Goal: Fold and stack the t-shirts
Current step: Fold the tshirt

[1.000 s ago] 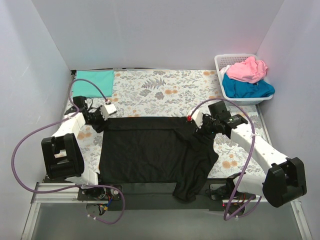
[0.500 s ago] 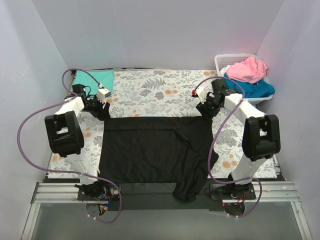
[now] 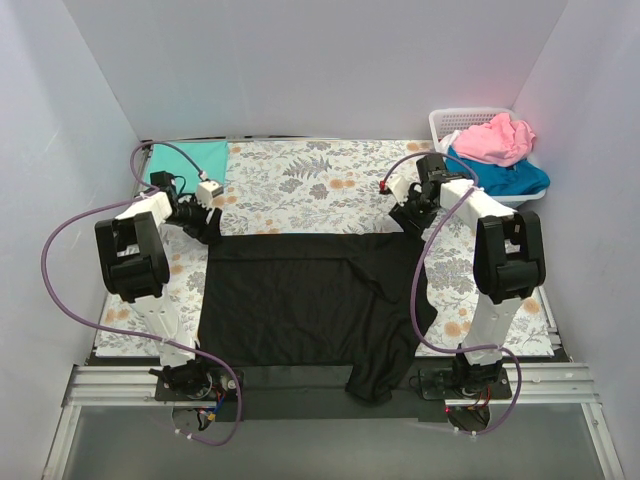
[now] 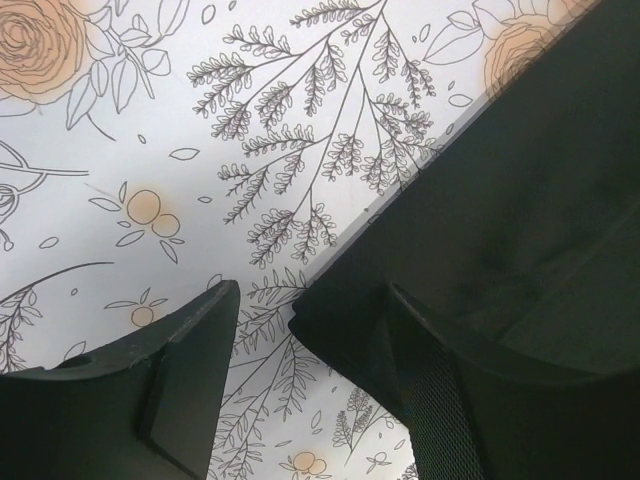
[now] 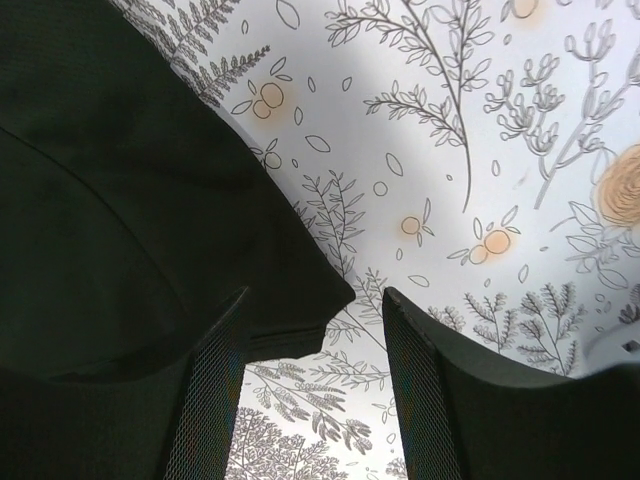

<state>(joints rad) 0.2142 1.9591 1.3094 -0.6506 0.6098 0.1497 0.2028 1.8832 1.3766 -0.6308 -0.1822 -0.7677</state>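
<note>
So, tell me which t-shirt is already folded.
The mint-green t-shirt, a flat rectangle at the far left corner. The black t-shirt lies spread open; the pink t-shirt and blue t-shirt sit crumpled in the basket.

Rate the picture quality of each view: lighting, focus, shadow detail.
Top external: even, soft light and sharp throughout, but the black t-shirt reads as a nearly flat dark mass. Left wrist: the table cloth print is crisp; the left fingers, close to the lens, are dark with little detail. Right wrist: the print is also sharp; the right fingers are dark, their mesh texture just visible.
</note>
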